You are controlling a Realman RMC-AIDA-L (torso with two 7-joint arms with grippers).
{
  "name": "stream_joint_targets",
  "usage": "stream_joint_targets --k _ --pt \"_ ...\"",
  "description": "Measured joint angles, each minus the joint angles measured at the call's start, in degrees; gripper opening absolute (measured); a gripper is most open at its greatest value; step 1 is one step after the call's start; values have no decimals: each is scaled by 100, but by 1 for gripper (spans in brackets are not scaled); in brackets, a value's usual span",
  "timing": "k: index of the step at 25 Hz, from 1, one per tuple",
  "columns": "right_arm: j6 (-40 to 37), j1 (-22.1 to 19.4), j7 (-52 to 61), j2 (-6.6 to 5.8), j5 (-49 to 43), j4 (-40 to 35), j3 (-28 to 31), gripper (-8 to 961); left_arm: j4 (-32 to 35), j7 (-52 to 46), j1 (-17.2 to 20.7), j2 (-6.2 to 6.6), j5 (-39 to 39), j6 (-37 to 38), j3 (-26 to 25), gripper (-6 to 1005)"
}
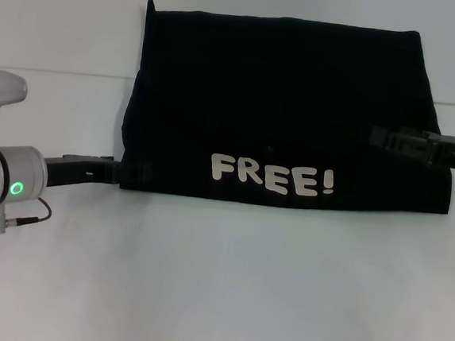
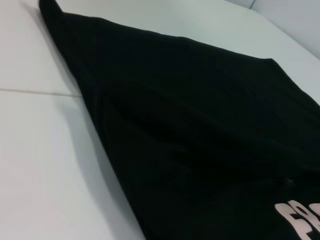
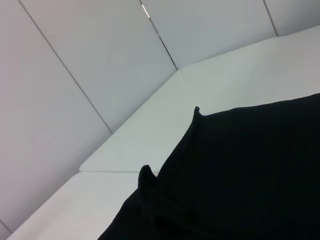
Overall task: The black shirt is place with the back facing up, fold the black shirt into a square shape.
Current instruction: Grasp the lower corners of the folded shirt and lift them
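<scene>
The large plain black cloth T-shirt (image 1: 289, 104) lies folded into a broad rectangle on the white table (image 1: 218, 281), filling the far middle of the surface in the head view. White "FREE!" lettering (image 1: 273, 177) faces up along its near edge, just right of centre. A small peak of cloth sticks up at the far left corner of the shirt, and its right side bulges a little wider toward the near edge.

The left gripper (image 1: 117, 171) reaches in from the left, low over the table, with its dark tip touching the shirt's near left corner; black on black, whether its jaws are wide or closed on the cloth I cannot tell. The right gripper (image 1: 378, 139) comes in from the right edge and lies over the shirt's right side, about halfway along that edge; its jaw state cannot be told either.

The left wrist view shows the shirt's left edge running diagonally across the table, with part of the lettering at one corner. The right wrist view shows the black cloth with two small raised peaks against the table and the pale panelled wall (image 3: 75, 75) behind
</scene>
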Motion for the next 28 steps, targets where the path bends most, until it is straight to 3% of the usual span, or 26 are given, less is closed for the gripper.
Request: stream_joint_targets --k 28 --pt "75 26 3 6 103 0 7 871 -89 -231 -99 -10 259 -15 208 768"
